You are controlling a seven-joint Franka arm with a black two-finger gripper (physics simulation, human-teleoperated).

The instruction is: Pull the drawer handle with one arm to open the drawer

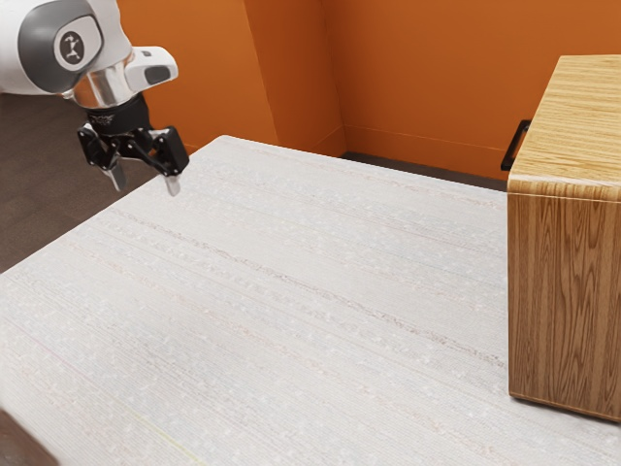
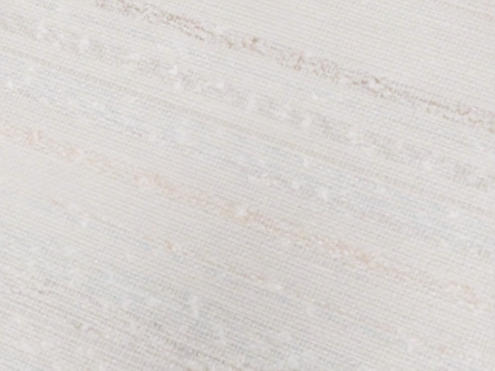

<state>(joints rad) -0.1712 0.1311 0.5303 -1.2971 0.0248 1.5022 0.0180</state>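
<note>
Our black two-finger end effector hangs above the far corner of the pale, whitish wood-grained surface, at the exterior view's left. Its fingers are spread wide and point downward, with nothing between them. The wrist view looks straight down at bare grain, so we judge the hand to be well clear of anything to grasp.

The task's thing, a short black bar handle, juts from the upper far face of the oak-veneered box cabinet at the exterior view's right, well apart from our hand. That face is turned toward the orange wall, away from the camera, so we cannot tell how the drawer itself sits. We judge that the open fingers suit the coming approach: we must cross the surface and turn the hand to meet the bar from that far side.

As for writing, we read none. Our white arm carries a small round emblem on its joint, but no letters can be made out.
</note>
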